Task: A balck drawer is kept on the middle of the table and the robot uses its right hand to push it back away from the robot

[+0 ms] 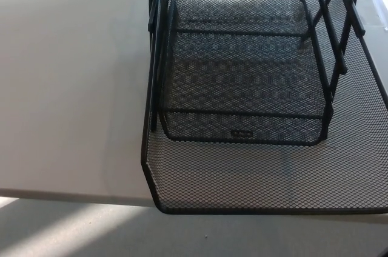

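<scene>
A black wire-mesh drawer unit point(242, 75) stands on the white table point(73, 99), filling the right half of the head view. Its upper tray point(273, 175) is pulled out toward me, and its front rim reaches past the table's near edge. Beneath it sits a smaller lower tray point(242, 126) with a small label on its front. Black frame rods point(330, 33) rise at the right side. Neither of my hands shows in the picture.
The table's near edge point(73, 197) runs across the bottom left, with sunlit floor point(79, 233) below it. Bare tabletop lies to the left of the drawer unit. A bright patch of light falls on the far left corner.
</scene>
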